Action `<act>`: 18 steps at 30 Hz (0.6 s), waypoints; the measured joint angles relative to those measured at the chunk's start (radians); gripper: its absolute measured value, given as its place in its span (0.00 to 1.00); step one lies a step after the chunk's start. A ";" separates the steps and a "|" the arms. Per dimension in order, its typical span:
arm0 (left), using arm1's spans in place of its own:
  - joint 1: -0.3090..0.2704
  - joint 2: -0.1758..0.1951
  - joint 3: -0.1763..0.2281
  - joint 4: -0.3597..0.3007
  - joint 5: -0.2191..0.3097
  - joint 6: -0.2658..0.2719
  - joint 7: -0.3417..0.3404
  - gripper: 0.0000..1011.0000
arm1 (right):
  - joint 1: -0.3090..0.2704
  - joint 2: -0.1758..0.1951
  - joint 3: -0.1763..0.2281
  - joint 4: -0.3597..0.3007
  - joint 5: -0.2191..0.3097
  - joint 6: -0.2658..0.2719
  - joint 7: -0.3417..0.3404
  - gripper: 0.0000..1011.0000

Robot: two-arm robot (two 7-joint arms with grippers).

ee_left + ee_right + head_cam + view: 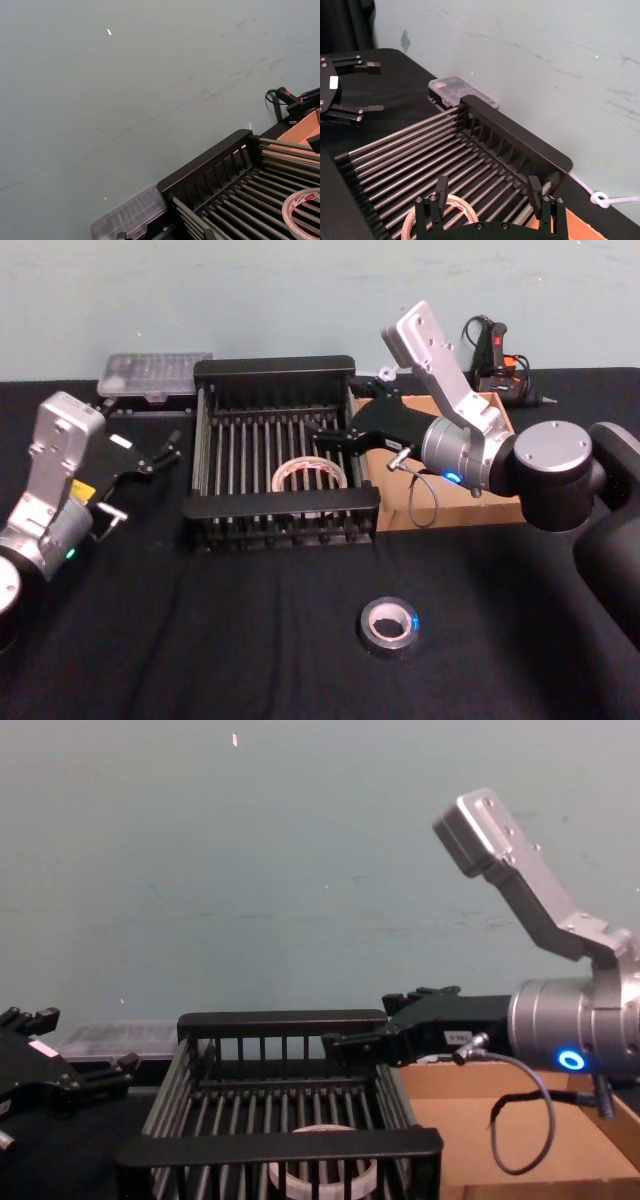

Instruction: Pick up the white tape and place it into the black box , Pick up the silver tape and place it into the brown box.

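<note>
Black-clothed table [280, 640], teal wall; right end effector [322, 442] open, empty, over black box [275, 368].

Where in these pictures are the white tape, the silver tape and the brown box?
white tape [309, 475]: head view, on the ring's near band.
silver tape [388, 627]: head view, on the roll's top face.
brown box [540, 1140]: chest view, on its bare cardboard floor.

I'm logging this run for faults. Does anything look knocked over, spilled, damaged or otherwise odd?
Nothing stands out. The white tape lies flat in the black box, under the open right gripper. The silver tape lies flat on the table, outside the brown box. The left gripper is open, left of the black box.
</note>
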 joint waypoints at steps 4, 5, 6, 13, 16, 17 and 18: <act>0.000 0.000 0.000 0.000 0.000 0.000 0.000 0.99 | -0.016 0.009 0.017 -0.031 0.002 0.011 -0.008 0.99; 0.000 0.000 0.000 0.000 0.000 0.000 0.000 0.99 | -0.019 0.012 0.020 -0.038 0.003 0.014 -0.009 0.99; 0.000 0.000 0.000 0.000 0.000 0.000 0.000 0.99 | -0.023 0.015 0.023 -0.045 0.004 0.016 -0.009 0.99; 0.000 0.000 0.000 0.000 0.000 0.000 0.000 0.99 | -0.067 0.063 0.048 -0.138 0.025 0.048 -0.002 0.99; 0.000 0.000 0.000 0.000 0.000 0.000 0.000 0.99 | -0.094 0.096 0.062 -0.193 0.037 0.065 0.005 0.99; 0.000 0.000 0.000 0.000 0.000 0.000 0.000 0.99 | -0.110 0.114 0.069 -0.222 0.043 0.073 0.007 0.99; 0.000 0.000 0.000 0.000 0.000 0.000 0.000 0.99 | -0.119 0.124 0.073 -0.237 0.046 0.076 0.007 0.99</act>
